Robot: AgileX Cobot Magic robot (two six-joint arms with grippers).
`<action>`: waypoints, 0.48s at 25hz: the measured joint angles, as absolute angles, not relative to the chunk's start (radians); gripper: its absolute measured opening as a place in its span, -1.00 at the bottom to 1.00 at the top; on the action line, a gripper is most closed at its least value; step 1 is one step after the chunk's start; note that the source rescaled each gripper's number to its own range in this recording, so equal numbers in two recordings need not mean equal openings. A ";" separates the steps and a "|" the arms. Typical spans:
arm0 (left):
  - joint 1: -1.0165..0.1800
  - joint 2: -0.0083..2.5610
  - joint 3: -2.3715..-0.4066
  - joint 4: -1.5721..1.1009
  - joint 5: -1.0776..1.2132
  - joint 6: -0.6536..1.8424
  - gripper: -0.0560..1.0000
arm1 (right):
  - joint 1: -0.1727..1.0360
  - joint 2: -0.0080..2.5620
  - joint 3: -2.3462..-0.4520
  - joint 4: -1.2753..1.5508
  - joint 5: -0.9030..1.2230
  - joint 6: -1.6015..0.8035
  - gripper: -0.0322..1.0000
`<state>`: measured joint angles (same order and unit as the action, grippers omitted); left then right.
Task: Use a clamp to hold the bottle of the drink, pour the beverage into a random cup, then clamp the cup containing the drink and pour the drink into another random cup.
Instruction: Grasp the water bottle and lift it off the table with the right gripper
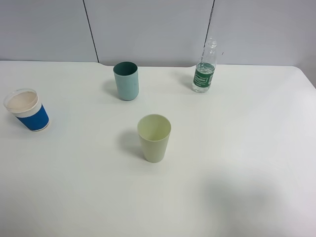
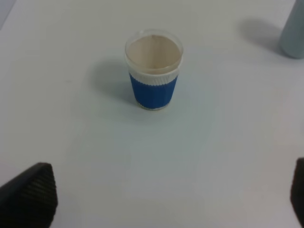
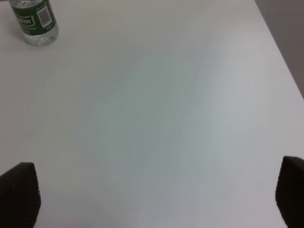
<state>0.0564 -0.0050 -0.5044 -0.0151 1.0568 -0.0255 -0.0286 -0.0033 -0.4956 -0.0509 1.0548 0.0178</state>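
The clear bottle [image 1: 204,67] with its dark green label stands uncapped at the back right of the white table [image 1: 256,148]; its base also shows in the right wrist view [image 3: 34,21]. The teal cup [image 1: 126,80] stands at the back centre, its edge visible in the left wrist view [image 2: 292,31]. At the far left stands the blue-sleeved white cup [image 1: 27,109], [image 2: 154,69]. Both grippers are outside the high view. The left gripper [image 2: 166,197] hangs open short of the blue-sleeved cup, fingertips [image 2: 31,194] wide apart. The right gripper [image 3: 156,197] is open over bare table, far from the bottle.
A pale yellow-green tumbler [image 1: 154,138] stands upright in the middle of the table, in front of the teal cup. A grey panelled wall [image 1: 148,29] runs behind the table. The table's right edge [image 3: 280,52] shows in the right wrist view.
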 joint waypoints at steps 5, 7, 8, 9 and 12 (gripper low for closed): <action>0.056 -0.005 -0.504 -0.015 1.057 -0.025 1.00 | -0.029 -0.003 -0.496 -0.051 1.055 0.018 1.00; 0.056 -0.005 -0.504 -0.015 1.057 -0.025 1.00 | -0.029 -0.003 -0.496 -0.051 1.055 0.018 1.00; 0.056 -0.005 -0.504 -0.015 1.057 -0.025 1.00 | -0.029 -0.003 -0.496 -0.051 1.055 0.018 1.00; 0.056 -0.005 -0.504 -0.015 1.057 -0.025 1.00 | -0.029 -0.003 -0.496 -0.051 1.055 0.018 1.00; 0.056 -0.005 -0.504 -0.015 1.057 -0.025 1.00 | -0.029 -0.003 -0.496 -0.051 1.055 0.018 1.00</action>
